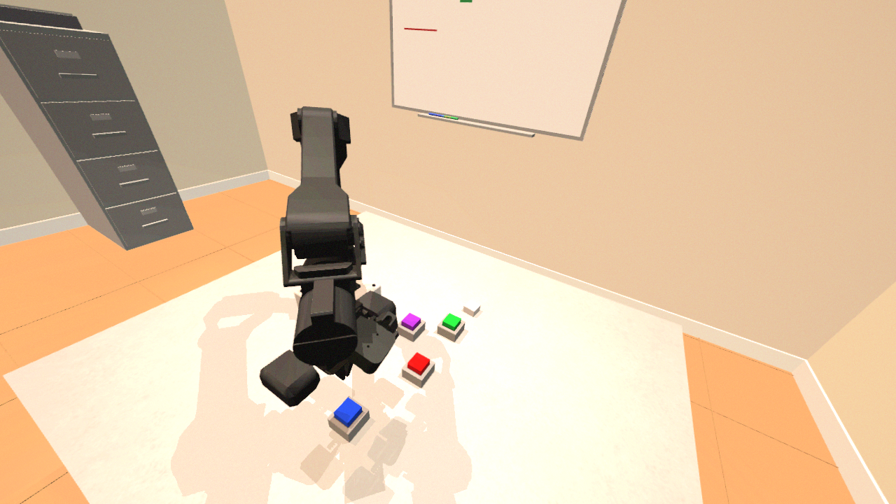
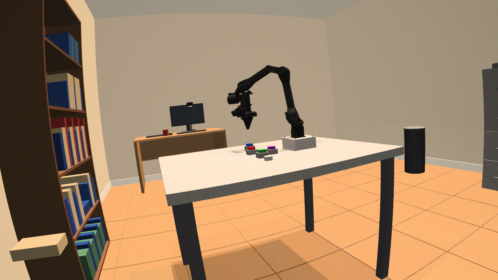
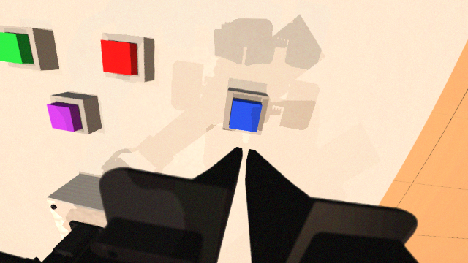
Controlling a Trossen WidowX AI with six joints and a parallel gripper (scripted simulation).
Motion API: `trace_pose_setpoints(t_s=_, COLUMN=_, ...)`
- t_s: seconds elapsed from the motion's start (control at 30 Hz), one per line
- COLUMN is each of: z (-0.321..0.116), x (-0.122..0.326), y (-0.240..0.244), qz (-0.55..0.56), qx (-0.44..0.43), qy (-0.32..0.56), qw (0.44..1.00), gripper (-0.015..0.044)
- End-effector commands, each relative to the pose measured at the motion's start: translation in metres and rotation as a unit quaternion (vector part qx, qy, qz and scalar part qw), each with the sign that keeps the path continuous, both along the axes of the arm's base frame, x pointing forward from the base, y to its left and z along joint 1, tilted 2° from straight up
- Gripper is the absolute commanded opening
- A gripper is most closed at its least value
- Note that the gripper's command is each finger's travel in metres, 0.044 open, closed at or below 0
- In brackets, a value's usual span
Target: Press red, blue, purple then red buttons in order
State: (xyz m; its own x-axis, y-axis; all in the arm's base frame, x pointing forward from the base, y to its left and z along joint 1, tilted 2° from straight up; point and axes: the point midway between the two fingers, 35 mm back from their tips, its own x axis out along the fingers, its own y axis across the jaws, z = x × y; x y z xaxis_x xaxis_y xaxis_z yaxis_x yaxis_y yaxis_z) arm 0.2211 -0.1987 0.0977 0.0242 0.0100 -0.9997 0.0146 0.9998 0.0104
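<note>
Wrist view: closed, empty gripper [image 3: 243, 150] above blue button [image 3: 245, 115]

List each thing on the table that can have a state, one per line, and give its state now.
gripper: shut, holding nothing, raised above the blue button
blue button: up, untouched
red button: up, untouched
purple button: up, untouched
green button: up, untouched
small white block: resting beside the green button

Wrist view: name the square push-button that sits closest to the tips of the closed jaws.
The blue square push-button, in its pale housing just ahead of the jaw tips. The red, purple and green buttons all sit far off to the left.
</note>
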Motion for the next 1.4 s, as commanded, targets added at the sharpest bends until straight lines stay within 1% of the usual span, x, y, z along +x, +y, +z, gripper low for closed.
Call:
trace_pose_setpoints(t_s=0.0, z=-0.022, x=0.001, y=-0.003, qz=0.006, qx=0.001, qy=0.0, qw=1.0, gripper=0.002)
trace_pose_setpoints(t_s=0.07, z=-0.051, x=0.001, y=-0.002, qz=0.006, qx=0.001, qy=0.0, qw=1.0, gripper=0.002)
trace_pose_setpoints(t_s=0.13, z=-0.06, x=0.0, y=-0.001, qz=0.006, qx=0.001, qy=0.0, qw=1.0, gripper=0.002)
trace_pose_setpoints(t_s=0.3, z=-0.062, x=0.001, y=-0.001, qz=0.006, qx=0.001, qy=0.0, qw=1.0, gripper=0.002)
trace_pose_setpoints(t_s=0.93, z=-0.092, x=0.001, y=-0.001, qz=0.006, qx=0.001, qy=0.0, qw=1.0, gripper=0.002)
trace_pose_setpoints(t_s=1.37, z=-0.094, x=0.001, y=-0.001, qz=0.006, qx=0.001, qy=0.0, qw=1.0, gripper=0.002)
